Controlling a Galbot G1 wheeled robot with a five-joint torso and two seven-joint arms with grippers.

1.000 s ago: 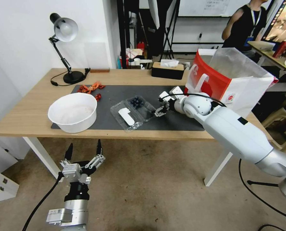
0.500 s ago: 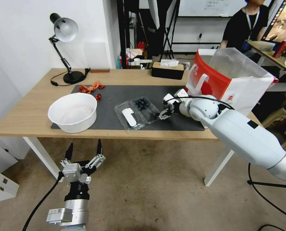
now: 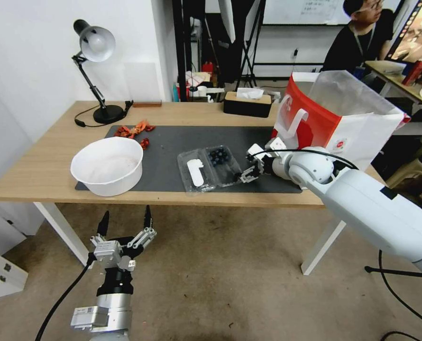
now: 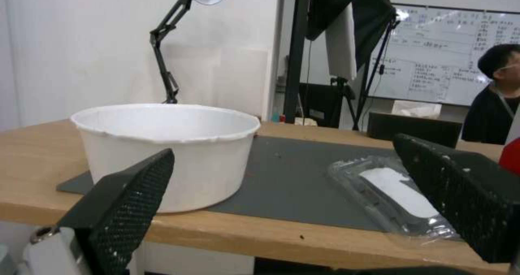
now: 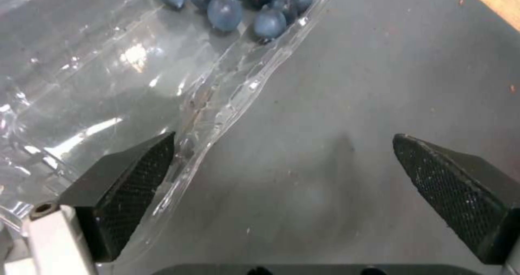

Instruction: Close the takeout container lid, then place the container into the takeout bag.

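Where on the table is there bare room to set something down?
Bare mat behind the open takeout container, toward the tissue box; bare wood around the lamp. Crowded between container and takeout bag, where the right gripper works.

- Container [image 3: 210, 168]: small clear plastic clamshell, lying open and flat on the dark mat, near the table's front edge. The two hinged halves lie side by side. The half nearer the bag holds a cluster of dark blue berries [image 5: 238, 1].
- Lid [image 3: 193, 171]: the other half, flat on the mat, bearing a white oblong sticker [image 4: 398, 191].
- Bag [image 3: 341, 121]: large boxy paper bag, red and white panels, white strap handle, translucent liner rising from its open top. It stands upright at the table's right end, well apart from the container.
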